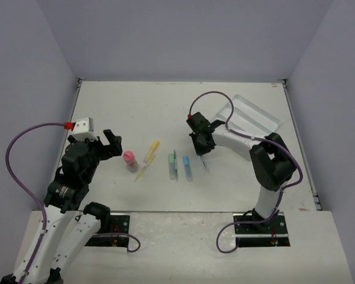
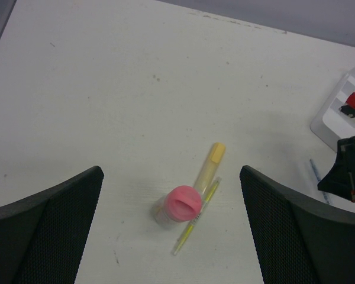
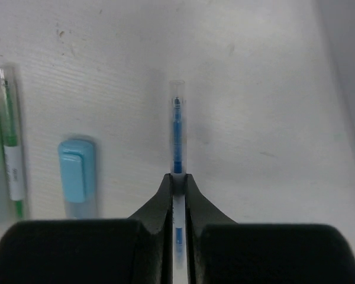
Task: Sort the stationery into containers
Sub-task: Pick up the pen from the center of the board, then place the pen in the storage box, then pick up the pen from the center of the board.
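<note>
A: What's around, work aside?

B: A white table [image 1: 136, 112], matte. The right wrist view shows a fine ribbed grain on it.

A: And around the table?

B: Plain lilac-grey walls. The back wall [image 1: 183, 35] rises behind the table's far edge, the left wall [image 1: 23, 89] runs along its left side, and the right wall [image 1: 337, 71] runs along its right.

A: Anything on the table top itself?

B: A small dark speck [image 2: 157, 77] on its bare part and a few faint marks [image 3: 60, 32]. A paler strip [image 1: 183, 248] runs along the table's near edge.
</note>
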Controlling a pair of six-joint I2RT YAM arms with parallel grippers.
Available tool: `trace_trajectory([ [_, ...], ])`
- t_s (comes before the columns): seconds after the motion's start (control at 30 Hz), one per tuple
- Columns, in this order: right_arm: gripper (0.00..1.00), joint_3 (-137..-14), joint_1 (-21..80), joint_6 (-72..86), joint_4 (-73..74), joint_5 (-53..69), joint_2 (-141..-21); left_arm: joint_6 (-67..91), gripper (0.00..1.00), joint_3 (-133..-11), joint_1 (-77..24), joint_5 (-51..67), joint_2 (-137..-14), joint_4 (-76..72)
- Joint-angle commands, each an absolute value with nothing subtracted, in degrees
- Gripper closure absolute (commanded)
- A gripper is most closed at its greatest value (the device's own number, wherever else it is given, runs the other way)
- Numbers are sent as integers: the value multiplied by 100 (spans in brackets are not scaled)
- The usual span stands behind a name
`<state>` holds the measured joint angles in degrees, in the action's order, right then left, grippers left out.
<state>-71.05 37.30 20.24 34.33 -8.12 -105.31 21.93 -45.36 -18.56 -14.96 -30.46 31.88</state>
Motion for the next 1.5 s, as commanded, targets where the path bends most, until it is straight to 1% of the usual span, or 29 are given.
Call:
trace_trajectory([
  [0.0,100,-7906,2925,-554,3321,-1777,-9613,2188,0,-4526,-1898,-1608,-3026,3052],
  [0.13,100,-8664,1824,-2332,3242,-1710,-10120,2197,0,-4531,-1898,-1635,-3032,3059],
  [0.2,100,-9006,1363,-3016,2968,-1747,-10491,2205,0,-4526,-1898,-1624,-3016,3048],
  [0.37,100,-9276,866,-4568,2198,-1512,-10943,2171,0,-4520,-1898,-1524,-3198,3015],
  [0.47,100,-9604,715,-4731,2124,-1494,-11361,2162,0,-4532,-1898,-1480,-3322,3012],
  [0.5,99,-9728,683,-4752,2127,-1486,-11479,2162,0,-4535,-1902,-1492,-3351,3015],
  [0.57,90,-9925,652,-4811,2119,-1548,-11727,2162,0,-4535,-1899,-1558,-3374,3030],
  [0.7,81,-10075,651,-4723,2176,-1501,-12068,2170,0,-4536,-1898,-1556,-3384,3032],
  [0.73,77,-10116,659,-4650,2241,-1468,-12085,2162,0,-4544,-1898,-1556,-3392,3032],
  [0.8,63,-10116,659,-4549,2400,-1276,-12085,2162,0,-4544,-1898,-1539,-3393,3032],
  [0.87,55,-10045,659,-4462,2469,-1180,-11985,2155,0,-4535,-1897,-1515,-3417,3023],
  [0.9,42,-10023,659,-4372,2499,-1148,-11936,2153,0,-4535,-1898,-1505,-3419,3016],
  [0.93,39,-10006,659,-4351,2519,-1115,-11885,2146,0,-4535,-1898,-1503,-3433,3015],
  [0.97,32,-9968,659,-4220,2536,-1080,-11819,2145,0,-4542,-1898,-1503,-3443,3015],
  [1.0,15,-9908,659,-4061,2577,-922,-11598,2126,0,-4548,-1898,-1489,-3496,3006],
  [1.03,1,-9837,663,-3857,2608,-726,-11341,2099,0,-4571,-1898,-1470,-3567,3001],
  [1.1,1,-9620,703,-3273,2559,-340,-10819,2014,0,-4711,-1898,-1408,-3755,3045],
  [1.17,1,-8939,972,-2896,2048,-186,-10042,1906,0,-4997,-1908,-1242,-4211,3197],
  [1.2,1,-8705,1117,-2696,1887,-243,-9509,1880,0,-5252,-1947,-1146,-4411,3323],
  [1.27,1,-8274,1497,-2259,1581,-661,-8960,1870,0,-5667,-2200,-1006,-4916,3476],
  [1.3,1,-8037,1862,-1595,1434,-1027,-8652,1895,0,-6083,-2697,-1120,-5491,3636],
  [1.33,1,-7961,1907,-1513,1431,-1149,-8468,1929,0,-6134,-2759,-1372,-5809,3656],
  [1.4,1,-7780,1999,332,1604,-1001,-8014,2170,0,-6714,-3732,-2010,-6875,4071],
  [1.43,1,-7635,1964,1027,1617,-901,-7920,2298,1,-6885,-4122,-2257,-7073,4268],
  [1.47,1,-7508,1940,1253,1613,-703,-7806,2442,2,-6866,-4388,-2444,-7220,4251],
])
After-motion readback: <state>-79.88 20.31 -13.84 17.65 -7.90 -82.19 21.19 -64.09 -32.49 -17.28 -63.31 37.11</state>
